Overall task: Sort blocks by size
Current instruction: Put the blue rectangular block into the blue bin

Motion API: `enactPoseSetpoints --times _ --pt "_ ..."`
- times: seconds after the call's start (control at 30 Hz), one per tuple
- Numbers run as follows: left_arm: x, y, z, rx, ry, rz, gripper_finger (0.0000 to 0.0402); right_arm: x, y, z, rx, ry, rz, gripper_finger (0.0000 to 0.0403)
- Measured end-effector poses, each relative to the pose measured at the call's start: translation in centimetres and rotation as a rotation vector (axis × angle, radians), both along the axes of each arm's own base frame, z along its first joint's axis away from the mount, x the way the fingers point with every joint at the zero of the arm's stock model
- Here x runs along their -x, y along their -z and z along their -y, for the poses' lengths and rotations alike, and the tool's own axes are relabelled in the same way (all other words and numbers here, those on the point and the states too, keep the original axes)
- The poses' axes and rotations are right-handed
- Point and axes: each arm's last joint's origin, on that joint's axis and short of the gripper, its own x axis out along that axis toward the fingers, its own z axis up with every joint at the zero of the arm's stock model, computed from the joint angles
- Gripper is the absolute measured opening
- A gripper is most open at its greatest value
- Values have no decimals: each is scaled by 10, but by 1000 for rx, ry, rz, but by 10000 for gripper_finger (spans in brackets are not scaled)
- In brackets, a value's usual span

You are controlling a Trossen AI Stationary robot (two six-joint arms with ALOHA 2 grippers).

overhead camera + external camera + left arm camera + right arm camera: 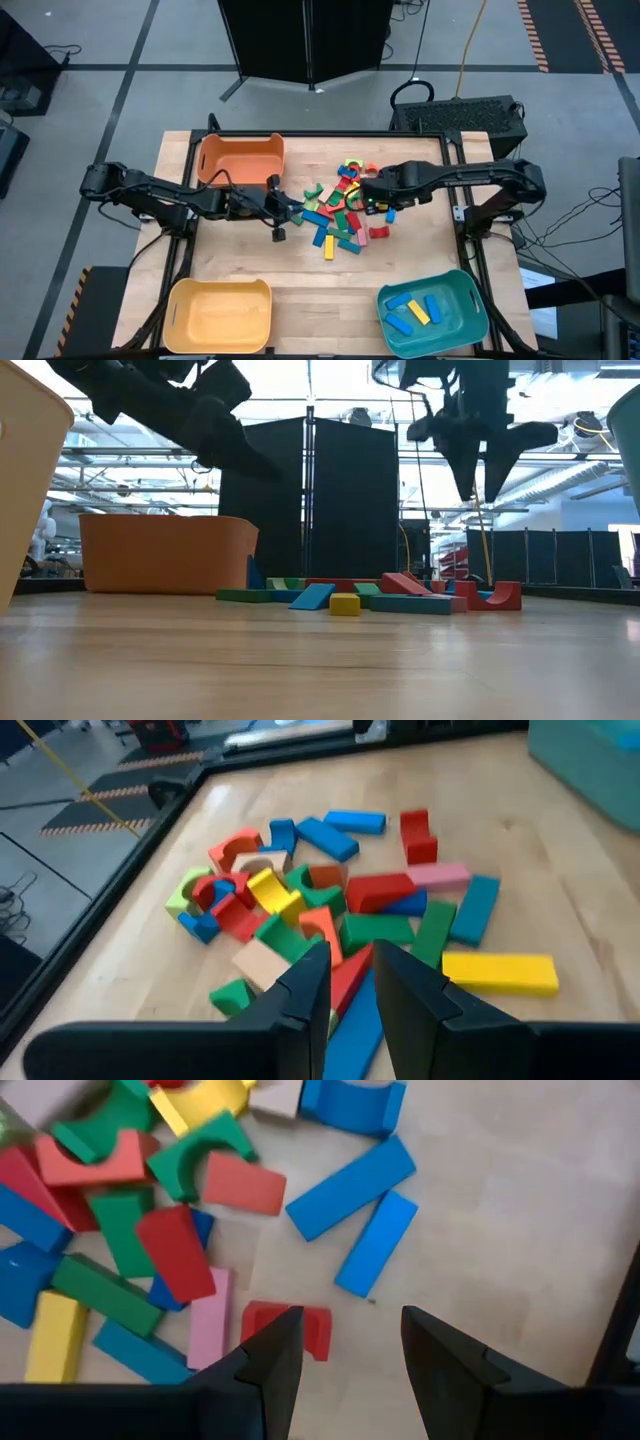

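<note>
A pile of painted wooden blocks lies on the wooden table's middle, with bars, arches and cubes in red, blue, green, yellow and pink. My left gripper hovers at the pile's left edge, pointing slantwise down at it, fingers a little apart with nothing between them. My right gripper hangs above the pile's right part, pointing down, open and empty. A red arch block lies on the table below it, and two blue bars lie beside that. In the low view both grippers are clear of the blocks.
An orange bin stands at the far left. A yellow bin stands at the near left. A teal bin at the near right holds blue and yellow bars. Bare wood lies between the pile and the near bins.
</note>
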Motion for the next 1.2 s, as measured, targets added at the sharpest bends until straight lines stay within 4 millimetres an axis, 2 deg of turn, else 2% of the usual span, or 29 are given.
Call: enactPoseSetpoints --times 0.27,0.53,0.63,0.77,0.9,1.2 --pt "4 7 2 4 4 -78 80 -10 26 8 -31 32 -143 155" --pt "4 7 4 4 12 -77 80 -18 41 14 -51 29 -181 155" --pt "4 7 4 4 13 -81 80 -14 50 14 -40 45 -199 155" --pt "4 8 5 4 17 -87 80 -5 73 12 -72 93 -207 155" --pt "4 7 5 4 17 -85 80 -3 91 10 -105 107 -158 155" --pt "4 7 5 5 17 -84 80 7 111 11 -99 135 -165 155"
